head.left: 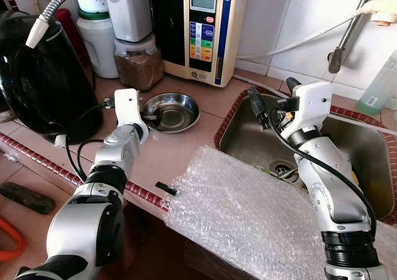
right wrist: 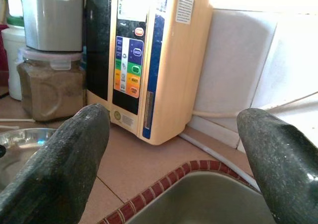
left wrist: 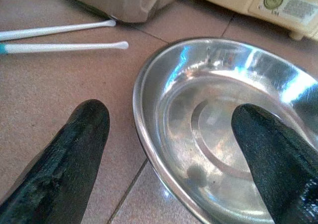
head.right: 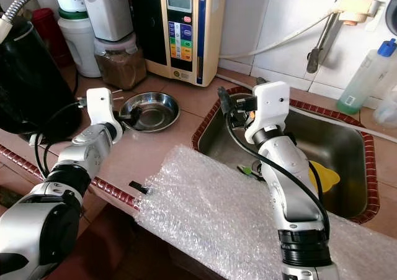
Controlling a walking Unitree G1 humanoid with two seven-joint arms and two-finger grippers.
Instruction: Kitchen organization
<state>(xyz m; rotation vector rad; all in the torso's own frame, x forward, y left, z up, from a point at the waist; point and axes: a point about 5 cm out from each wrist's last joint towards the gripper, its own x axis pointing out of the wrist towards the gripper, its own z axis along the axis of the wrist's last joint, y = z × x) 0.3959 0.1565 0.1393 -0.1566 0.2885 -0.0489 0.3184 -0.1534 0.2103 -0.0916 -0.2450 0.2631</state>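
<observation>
Bubble wrap [head.left: 248,224] drapes the counter edge beside the sink [head.left: 363,149].

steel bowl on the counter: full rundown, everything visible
The steel bowl is round, shallow and shiny metal, with a rolled rim and a flat ringed base. It sits upright on the tiled counter, left of the sink and in front of the brown-filled jar and the cream water machine. It looks empty apart from a small speck and reflections. The left gripper straddles its near rim, open, one finger outside and one over the inside; contact cannot be confirmed.
</observation>
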